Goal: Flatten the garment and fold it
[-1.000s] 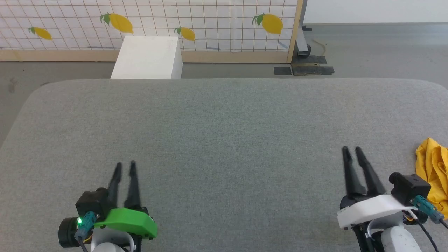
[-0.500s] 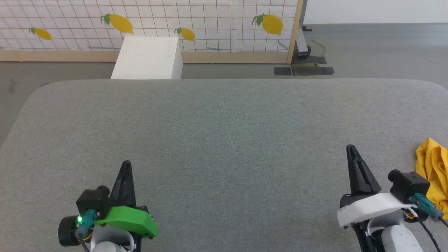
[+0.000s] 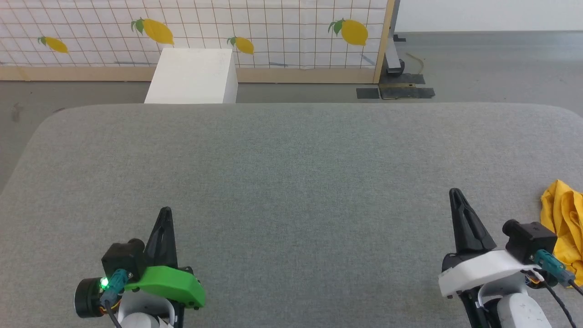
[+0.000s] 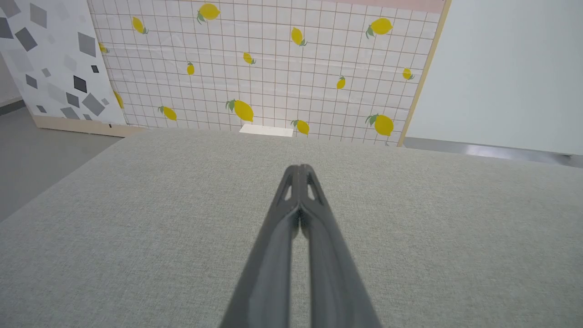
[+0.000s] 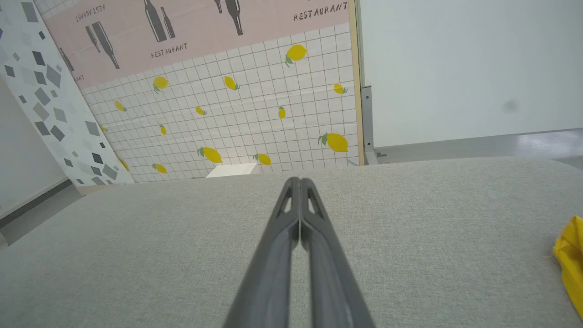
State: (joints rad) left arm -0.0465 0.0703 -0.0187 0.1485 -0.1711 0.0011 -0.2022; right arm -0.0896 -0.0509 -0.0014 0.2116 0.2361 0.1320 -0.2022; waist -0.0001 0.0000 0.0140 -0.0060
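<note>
Lying crumpled, yellow garment [image 3: 565, 214], woven grey table [image 3: 291, 173]

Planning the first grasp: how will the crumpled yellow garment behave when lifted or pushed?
The garment looks floppy: its soft crumpled folds suggest it would sag from a pinch. Pushed, it would probably bunch, not slide, on the textured grey table. It looks like thin cloth, so it is likely light.

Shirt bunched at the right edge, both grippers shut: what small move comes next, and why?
Probably open the right gripper and swing it rightward to the garment: it lies crumpled, untouched, at the right edge of the table, and that gripper, shut on nothing, is nearest.
</note>
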